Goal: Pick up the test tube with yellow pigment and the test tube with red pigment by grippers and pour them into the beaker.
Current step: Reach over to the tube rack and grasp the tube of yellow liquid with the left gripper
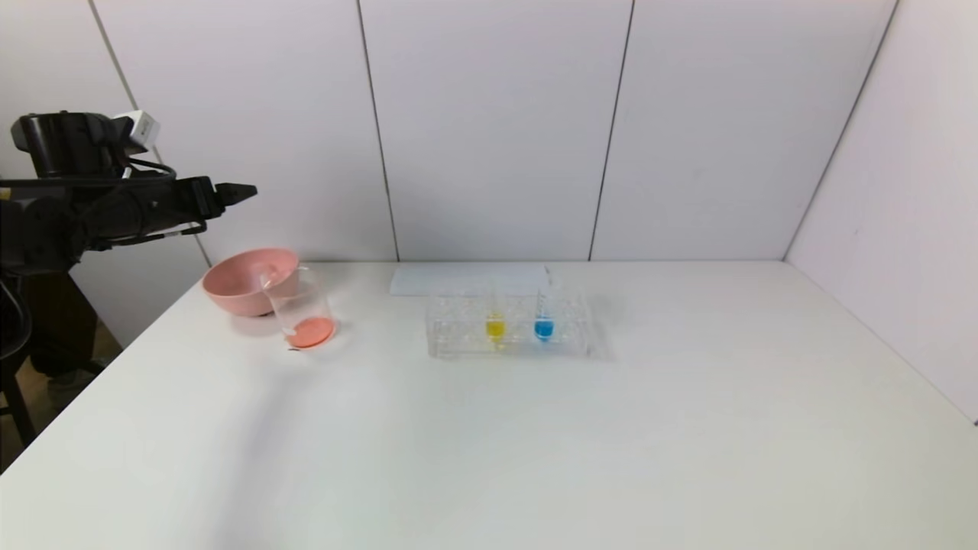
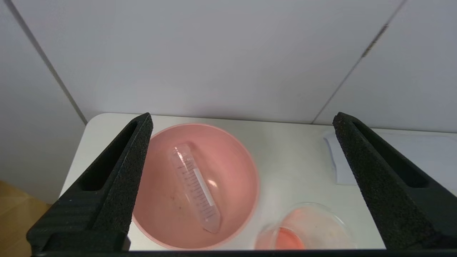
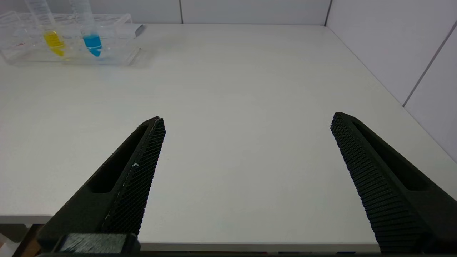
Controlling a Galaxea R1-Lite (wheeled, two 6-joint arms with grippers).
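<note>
White table (image 1: 489, 458) nearest, bare in front; two claws, both with fingers spread wide, nothing held: left gripper (image 2: 242, 121) raised above pink bowl (image 2: 157, 228), right gripper (image 3: 246, 119) raised over near table edge; three tubes: one empty tube (image 2: 195, 187) lying in bowl, yellow tube (image 1: 495, 325) and blue tube (image 1: 543, 325) upright in clear rack (image 1: 508, 327); one beaker (image 1: 299, 309) just beside bowl, red-orange liquid at bottom.
</note>
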